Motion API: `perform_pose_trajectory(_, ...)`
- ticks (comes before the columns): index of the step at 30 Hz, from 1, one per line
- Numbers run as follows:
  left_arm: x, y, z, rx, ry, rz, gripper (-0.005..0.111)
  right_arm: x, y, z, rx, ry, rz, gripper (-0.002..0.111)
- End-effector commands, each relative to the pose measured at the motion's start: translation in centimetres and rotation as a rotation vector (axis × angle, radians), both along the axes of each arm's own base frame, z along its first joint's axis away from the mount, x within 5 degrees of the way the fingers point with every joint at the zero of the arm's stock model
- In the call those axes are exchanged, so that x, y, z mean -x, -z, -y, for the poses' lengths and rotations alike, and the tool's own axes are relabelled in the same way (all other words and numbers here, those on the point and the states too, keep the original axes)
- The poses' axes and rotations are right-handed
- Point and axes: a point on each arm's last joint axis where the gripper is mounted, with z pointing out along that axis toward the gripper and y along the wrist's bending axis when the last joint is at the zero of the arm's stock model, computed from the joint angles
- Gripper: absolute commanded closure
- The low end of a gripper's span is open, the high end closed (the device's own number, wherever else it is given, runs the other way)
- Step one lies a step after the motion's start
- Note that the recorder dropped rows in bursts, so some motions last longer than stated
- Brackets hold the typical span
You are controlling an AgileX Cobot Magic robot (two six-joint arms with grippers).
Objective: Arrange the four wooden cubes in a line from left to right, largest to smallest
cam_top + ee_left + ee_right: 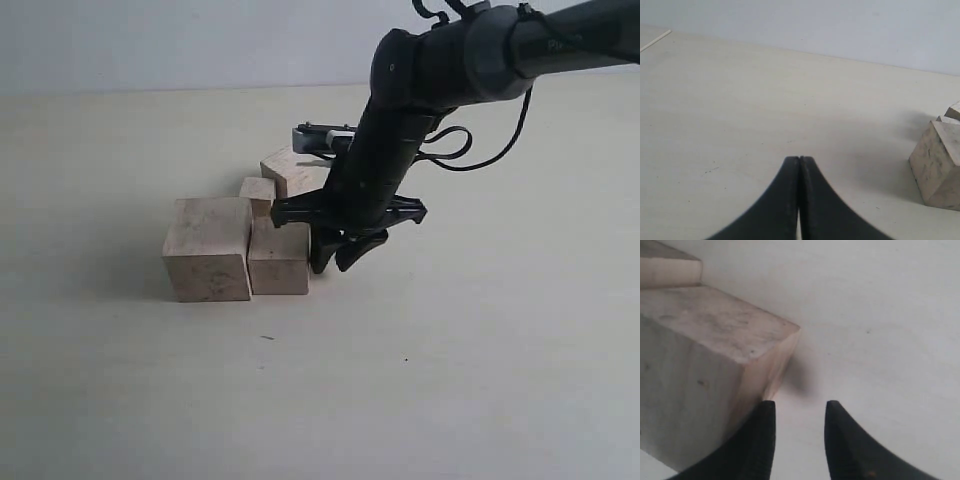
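On your pale table (480,380) sit the largest cube (207,250), touching a smaller cube (278,258) beside it, the smallest cube (258,190) just behind them, and a fourth cube (290,172) farther back.

We take this for a robotics lab or test bench rather than a home or shop. A plain, pale cream worktop (480,380) fills most of the frame, and a flat grey-white wall (150,40) runs across the top behind it. A black robot arm (440,70) with a looped black cable (470,150) reaches in from the upper right. At the middle of the frame sit unfinished wooden cubes (208,250) of graded sizes, which look to us like test pieces rather than household goods.
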Motion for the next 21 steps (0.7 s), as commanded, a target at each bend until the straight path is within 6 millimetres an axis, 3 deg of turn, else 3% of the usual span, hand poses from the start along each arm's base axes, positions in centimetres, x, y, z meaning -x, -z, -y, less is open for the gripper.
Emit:
perform_pose_trajectory(1,0.0,-0.1,0.0,-0.003,0.005,0.014,0.107,0.2,0.0,-0.6,-0.032,-0.025,0.025,0.075)
perform_pose_trajectory(12,0.0,-0.1,0.0,-0.003,0.005,0.014,0.107,0.3,-0.3,-0.5,-0.025,-0.030,0.023,0.075)
perform_pose_trajectory(17,0.0,-0.1,0.0,-0.003,0.005,0.014,0.107,0.7,-4.4,0.5,0.007,-0.064,0.088,0.075)
perform_pose_trajectory(21,0.0,-0.1,0.0,-0.003,0.005,0.014,0.107,-1.1,-8.2,1.2,-0.004,-0.066,0.424,0.075)
